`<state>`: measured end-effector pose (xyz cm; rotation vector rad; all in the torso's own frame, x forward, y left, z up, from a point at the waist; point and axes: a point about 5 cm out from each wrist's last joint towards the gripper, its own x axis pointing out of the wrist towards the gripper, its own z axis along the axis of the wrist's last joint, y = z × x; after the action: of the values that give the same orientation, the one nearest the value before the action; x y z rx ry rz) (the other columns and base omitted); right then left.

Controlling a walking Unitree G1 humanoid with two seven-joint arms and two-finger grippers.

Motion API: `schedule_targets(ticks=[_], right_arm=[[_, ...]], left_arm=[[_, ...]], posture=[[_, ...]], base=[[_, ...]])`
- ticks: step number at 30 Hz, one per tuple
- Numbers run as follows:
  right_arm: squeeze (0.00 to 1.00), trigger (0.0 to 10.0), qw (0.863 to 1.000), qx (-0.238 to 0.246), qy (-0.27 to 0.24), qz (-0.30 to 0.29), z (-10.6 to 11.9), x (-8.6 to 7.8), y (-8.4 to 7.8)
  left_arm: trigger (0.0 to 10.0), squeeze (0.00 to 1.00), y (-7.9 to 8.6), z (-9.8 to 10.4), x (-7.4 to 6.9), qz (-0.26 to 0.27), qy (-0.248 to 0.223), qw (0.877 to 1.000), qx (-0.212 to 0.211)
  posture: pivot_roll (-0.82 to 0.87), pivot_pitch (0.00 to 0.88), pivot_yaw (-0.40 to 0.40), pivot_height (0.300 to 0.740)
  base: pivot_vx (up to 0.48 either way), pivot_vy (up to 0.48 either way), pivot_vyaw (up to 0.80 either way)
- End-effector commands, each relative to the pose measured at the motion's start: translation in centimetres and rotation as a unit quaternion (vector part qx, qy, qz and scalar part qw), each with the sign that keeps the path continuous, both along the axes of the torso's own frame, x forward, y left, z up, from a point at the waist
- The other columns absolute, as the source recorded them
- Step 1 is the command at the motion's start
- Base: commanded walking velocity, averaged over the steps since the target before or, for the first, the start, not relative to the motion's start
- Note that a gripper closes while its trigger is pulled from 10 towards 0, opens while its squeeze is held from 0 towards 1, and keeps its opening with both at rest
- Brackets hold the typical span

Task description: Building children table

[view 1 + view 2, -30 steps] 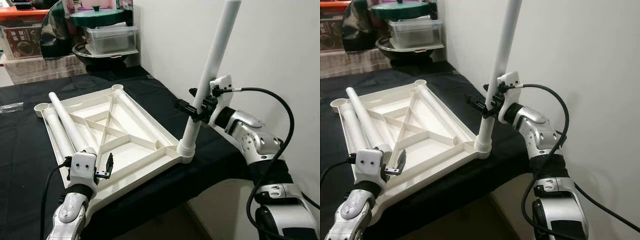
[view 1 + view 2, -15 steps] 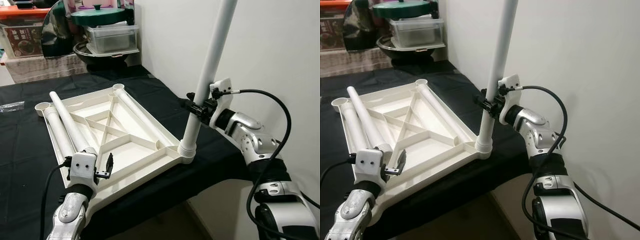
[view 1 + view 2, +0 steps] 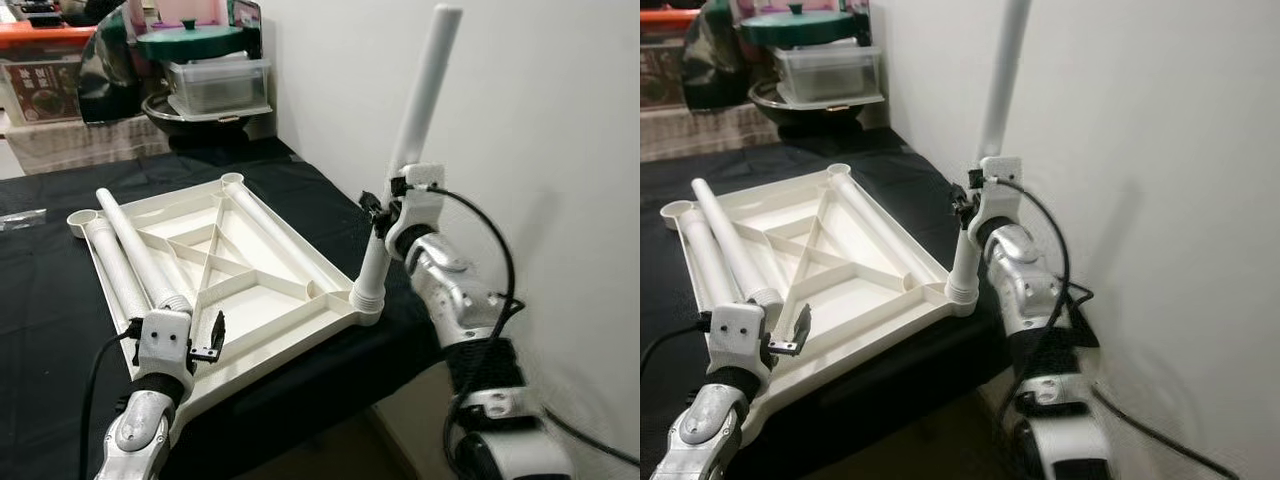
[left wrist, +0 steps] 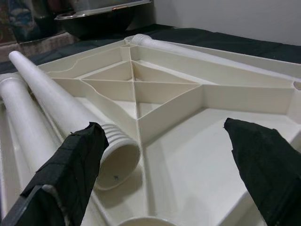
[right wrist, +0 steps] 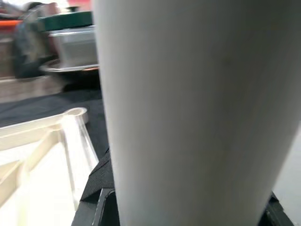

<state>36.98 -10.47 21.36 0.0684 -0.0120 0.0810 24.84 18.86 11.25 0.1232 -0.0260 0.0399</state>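
Tabletop [image 3: 262, 262] lies underside up on the black-covered table [image 3: 40, 300], and the build looks early — one leg [image 3: 408, 150] stands in the near right corner socket, tilted slightly, with the right gripper [image 3: 383, 213] clamped around it low down. Two loose legs [image 3: 130, 250] lie along the tabletop's left side, and a fourth leg [image 3: 275, 222] seems to lie by its right rim, so three sockets are apparently unfilled. The left gripper [image 4: 164, 155] hovers spread open, holding nothing, over the near left corner. Behind, a clear lidded box [image 3: 215, 80] sits in a dark bowl — contents unclear.
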Motion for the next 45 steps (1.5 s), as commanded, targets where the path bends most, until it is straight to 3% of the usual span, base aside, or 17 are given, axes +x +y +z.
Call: schedule_targets(ticks=[1, 8, 18, 19, 20, 22, 23, 45], right_arm=[[0.00, 0.0, 0.997, -0.008, 0.073, -0.012, -3.1, -0.3, 0.0], [0.00, 0.0, 0.994, -0.025, 0.101, -0.035, -3.9, 0.0, 3.0], [0.00, 0.0, 0.992, -0.021, 0.110, -0.058, -3.2, 0.1, 3.5], [0.00, 2.1, 0.992, -0.018, 0.112, -0.053, -3.3, 0.0, 3.6], [0.00, 7.0, 0.992, -0.014, 0.113, -0.050, -3.3, -0.1, 3.7], [0.00, 7.0, 0.992, -0.012, 0.113, -0.047, -3.3, -0.2, 3.8], [0.00, 10.0, 0.993, -0.013, 0.111, -0.047, -3.3, -0.2, 3.9], [0.00, 10.0, 0.996, -0.001, 0.080, -0.043, -1.6, -0.8, 3.2]], left_arm=[[10.0, 0.00, -0.1, 0.1, 0.1, -0.004, -0.002, 1.000, 0.006], [10.0, 0.00, 0.0, 0.1, 0.1, 0.000, -0.002, 1.000, 0.006], [10.0, 0.00, -0.2, -0.1, -0.1, 0.005, -0.001, 1.000, 0.004], [10.0, 0.00, -0.2, -0.1, -0.1, 0.006, 0.000, 1.000, 0.004], [10.0, 0.00, -0.1, -0.2, -0.2, 0.007, 0.000, 1.000, 0.004], [10.0, 0.00, -0.1, -0.2, -0.2, 0.008, 0.001, 1.000, 0.004], [10.0, 0.00, -0.1, -0.2, -0.2, 0.008, 0.001, 1.000, 0.004], [10.0, 0.00, -0.1, -0.2, 0.2, 0.005, -0.001, 1.000, 0.006]], posture=[[0.02, 0.000, -0.052, 0.740], [0.02, 0.000, -0.066, 0.740], [0.02, 0.000, -0.081, 0.740], [0.02, 0.000, -0.080, 0.740], [0.02, 0.000, -0.080, 0.740], [0.02, 0.000, -0.080, 0.740], [0.02, 0.000, -0.078, 0.740], [0.02, 0.000, -0.069, 0.740]], base=[[0.000, 0.000, 0.00], [0.000, 0.000, 0.00], [0.000, 0.000, 0.00], [0.000, 0.000, 0.00], [0.000, 0.000, 0.00], [0.000, 0.000, 0.00], [0.000, 0.000, 0.00], [0.000, 0.000, 0.00]])
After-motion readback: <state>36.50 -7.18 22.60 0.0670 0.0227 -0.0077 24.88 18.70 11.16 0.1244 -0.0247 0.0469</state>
